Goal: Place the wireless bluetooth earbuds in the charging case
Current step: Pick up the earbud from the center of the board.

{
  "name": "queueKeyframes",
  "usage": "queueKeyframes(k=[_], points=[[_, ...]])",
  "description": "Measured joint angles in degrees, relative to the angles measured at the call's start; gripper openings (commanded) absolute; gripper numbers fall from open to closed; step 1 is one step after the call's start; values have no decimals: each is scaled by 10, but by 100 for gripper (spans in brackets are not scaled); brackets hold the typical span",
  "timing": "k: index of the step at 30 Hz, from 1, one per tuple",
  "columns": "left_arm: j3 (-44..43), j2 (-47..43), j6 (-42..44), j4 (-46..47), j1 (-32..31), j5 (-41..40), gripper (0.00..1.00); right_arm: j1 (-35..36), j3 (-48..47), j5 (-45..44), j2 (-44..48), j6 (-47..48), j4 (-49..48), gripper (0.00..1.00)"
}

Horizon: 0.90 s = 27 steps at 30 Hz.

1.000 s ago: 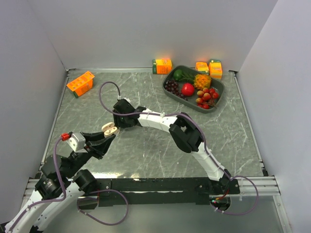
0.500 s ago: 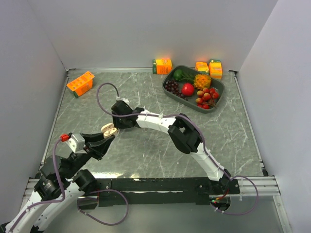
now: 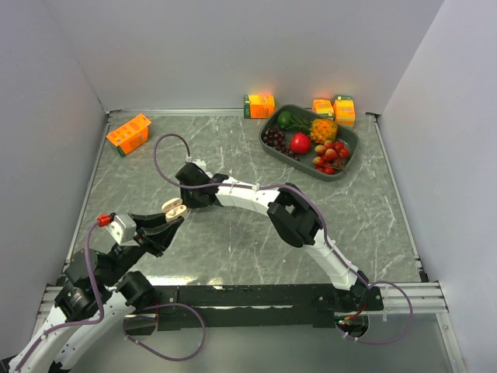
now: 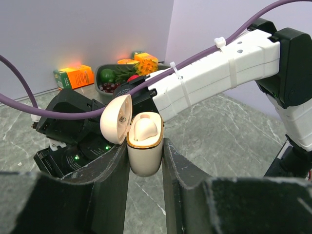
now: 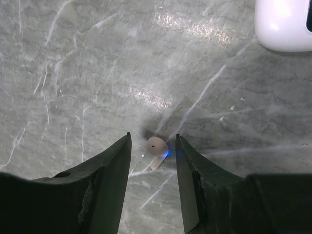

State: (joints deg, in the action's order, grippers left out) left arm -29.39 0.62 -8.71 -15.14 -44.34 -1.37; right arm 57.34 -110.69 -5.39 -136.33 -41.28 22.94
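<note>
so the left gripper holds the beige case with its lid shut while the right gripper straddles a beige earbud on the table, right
The lid is open, not shut: the left wrist view shows it hinged back on the beige case in the left gripper. Otherwise yes: the right gripper straddles a beige earbud on the table.

The right pincer (image 5: 152,140) has slid slightly left across the surface (image 5: 73,73), and its jaws have drawn closer around a beige earbud (image 5: 157,146) lying between them.

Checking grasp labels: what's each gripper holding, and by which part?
Left gripper clamps the open beige case by its lower body sides. Right gripper straddles a beige earbud, nothing held.
</note>
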Motion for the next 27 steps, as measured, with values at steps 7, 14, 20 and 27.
queueKeyframes(k=[7,14,20,27], points=[[0,0,-1,-9,0,0,1,0,-1,-5,0,-16,6,46],[0,0,-1,-16,0,0,1,2,-1,-8,0,-28,11,42],[0,0,-2,-20,0,0,1,2,-1,-9,-1,-34,16,34],[0,0,-2,-21,0,0,1,2,-1,-5,-2,-42,20,22]])
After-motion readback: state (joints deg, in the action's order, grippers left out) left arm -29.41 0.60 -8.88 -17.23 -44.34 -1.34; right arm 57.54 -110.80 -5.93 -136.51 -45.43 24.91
